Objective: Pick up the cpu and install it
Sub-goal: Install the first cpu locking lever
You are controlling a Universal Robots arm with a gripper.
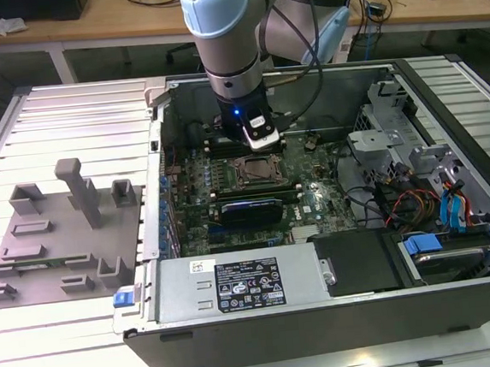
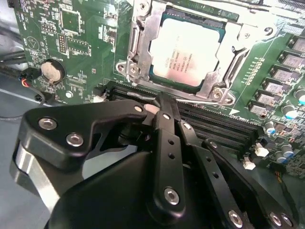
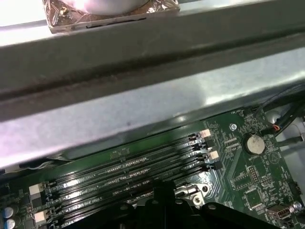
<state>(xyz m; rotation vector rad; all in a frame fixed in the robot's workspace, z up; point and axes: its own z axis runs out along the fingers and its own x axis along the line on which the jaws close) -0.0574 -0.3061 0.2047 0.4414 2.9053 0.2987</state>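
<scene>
1. Slatted metal table [image 1: 67, 113] carries an open computer case [image 1: 325, 314], with grey plastic blocks [image 1: 61, 242] on the exterior view's left.
2. Nearest in the second wrist view, the gripper [image 2: 159, 102] has its fingers pressed together, pinching nothing, over the memory slots [image 2: 214, 126].
3. Just beyond, the cpu [image 2: 188, 52] already lies flat inside the socket frame [image 2: 143, 43].
4. To finish well, I judge it should sit even on all edges, without any tilt, before any pressure comes.
</scene>
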